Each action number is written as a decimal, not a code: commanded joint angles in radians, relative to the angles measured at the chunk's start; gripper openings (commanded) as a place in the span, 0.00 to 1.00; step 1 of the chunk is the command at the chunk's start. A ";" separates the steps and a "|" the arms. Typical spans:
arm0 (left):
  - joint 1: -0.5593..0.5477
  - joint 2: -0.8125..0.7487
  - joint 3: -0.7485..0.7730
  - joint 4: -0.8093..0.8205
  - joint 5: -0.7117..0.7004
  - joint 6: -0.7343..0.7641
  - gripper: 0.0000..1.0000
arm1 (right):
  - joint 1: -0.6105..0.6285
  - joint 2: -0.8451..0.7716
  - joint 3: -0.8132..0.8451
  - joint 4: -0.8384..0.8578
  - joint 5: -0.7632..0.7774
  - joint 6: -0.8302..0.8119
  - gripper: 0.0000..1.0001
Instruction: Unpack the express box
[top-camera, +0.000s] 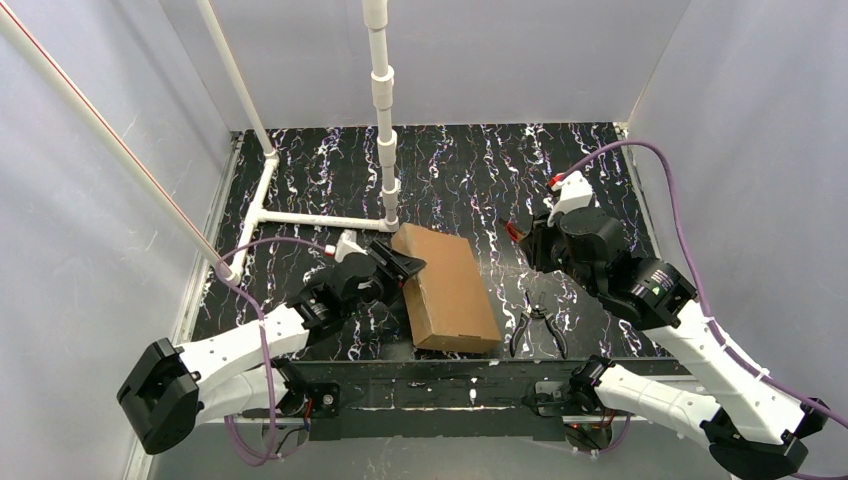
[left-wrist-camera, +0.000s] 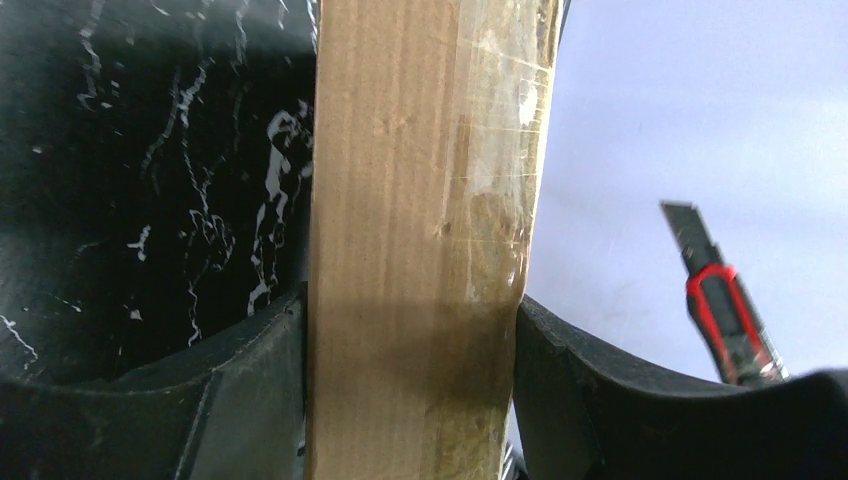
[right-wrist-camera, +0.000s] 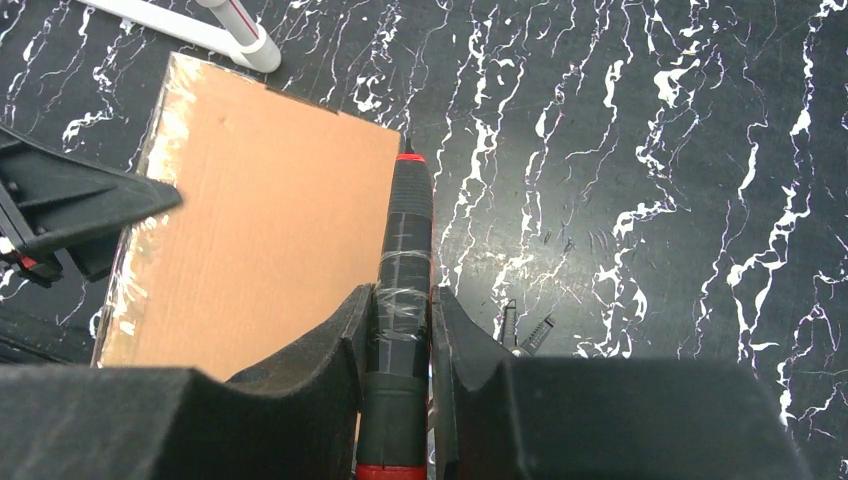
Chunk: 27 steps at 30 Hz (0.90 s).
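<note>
A pair of black-handled metal pliers (top-camera: 537, 330) lies flat on the black white-veined marble-pattern tabletop (top-camera: 470, 170). A white plastic pipe frame (top-camera: 300, 215) stands at the rear left.

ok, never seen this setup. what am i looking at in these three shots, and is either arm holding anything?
Two robot arms are bolted at the near edge of a black marbled table. The wide picture comes from a fixed camera above and behind them; the other two come from cameras on each wrist. The left pincer is clamped on the side edge of the express box, a flat brown cardboard mailer; the left wrist view shows that edge between its fingers. The right pincer holds a black and red utility knife, blade out. Pliers lie on the table beside the box. A white pipe frame stands at the back.
</note>
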 joint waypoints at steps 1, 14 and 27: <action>0.007 -0.053 -0.054 0.098 -0.204 -0.156 0.52 | 0.005 -0.025 0.037 0.027 -0.002 -0.001 0.01; 0.004 0.087 -0.104 0.132 -0.204 -0.254 0.62 | 0.005 0.069 0.079 0.061 -0.041 -0.051 0.01; 0.013 -0.067 0.068 -0.534 -0.175 -0.061 0.98 | 0.005 0.104 0.062 0.089 -0.058 -0.061 0.01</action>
